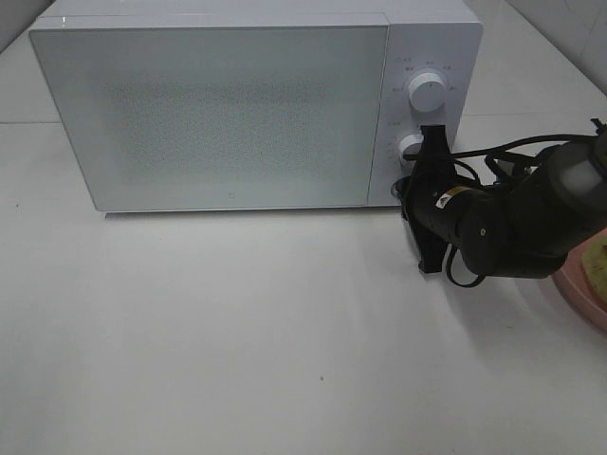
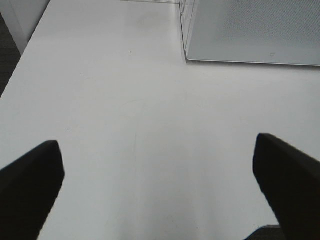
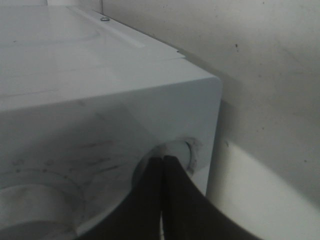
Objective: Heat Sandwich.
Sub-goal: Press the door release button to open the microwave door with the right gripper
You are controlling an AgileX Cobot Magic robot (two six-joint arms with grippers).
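Observation:
The white microwave stands at the back with its door closed. My right gripper is shut, with nothing held. Its fingertips rest against a small round button at the lower right corner of the microwave's control panel, below the two knobs. At the right edge of the exterior high view, a slice of the sandwich shows on a pink plate, mostly cut off by the picture's edge. My left gripper hangs open over bare table, in front of the microwave's left corner.
The upper knob and lower knob sit on the panel right of the door. The white table spreads in front of the microwave. Black cables loop behind the right arm.

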